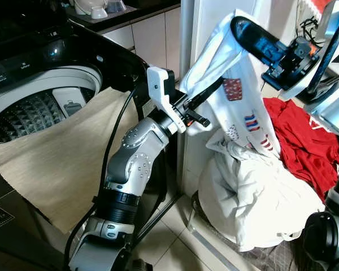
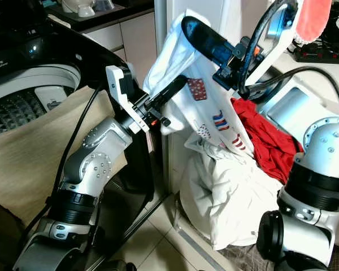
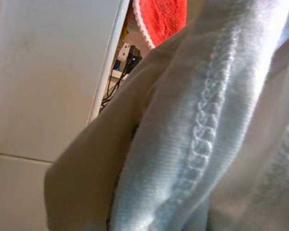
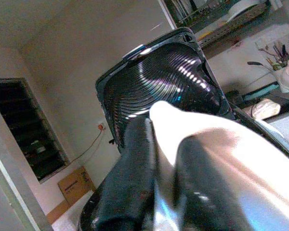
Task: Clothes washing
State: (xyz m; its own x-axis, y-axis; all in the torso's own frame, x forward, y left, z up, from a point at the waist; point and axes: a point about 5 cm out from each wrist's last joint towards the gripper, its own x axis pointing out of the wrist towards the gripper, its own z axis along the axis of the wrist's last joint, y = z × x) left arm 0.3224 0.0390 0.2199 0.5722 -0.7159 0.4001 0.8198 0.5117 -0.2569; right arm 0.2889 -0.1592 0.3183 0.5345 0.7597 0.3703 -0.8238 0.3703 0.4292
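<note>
Hanging between both arms in the left eye view, the white printed cotton garment [image 1: 237, 96] is pinched at its top by the right gripper [image 1: 240, 27], while the left gripper [image 1: 214, 87] presses into its side; whether those fingers grip cannot be told. Left wrist view: stitched fabric close up. Right wrist view: black fingers [image 4: 125, 168] clamp cloth before the washing machine's raised black lid [image 4: 159, 82]. Its trailing hem may snag the white laundry heap [image 1: 254, 197] below.

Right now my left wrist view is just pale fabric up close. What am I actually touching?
Observer: A white garment with printed patches. Your left end effector is against its side.
Operator: Is the right arm involved?
Observer: Yes, the right end effector pinches the garment's top, holding it high.
Operator: Is it off the pile?
Observer: No, its lower part runs down into the laundry heap, beside a red garment.
</note>
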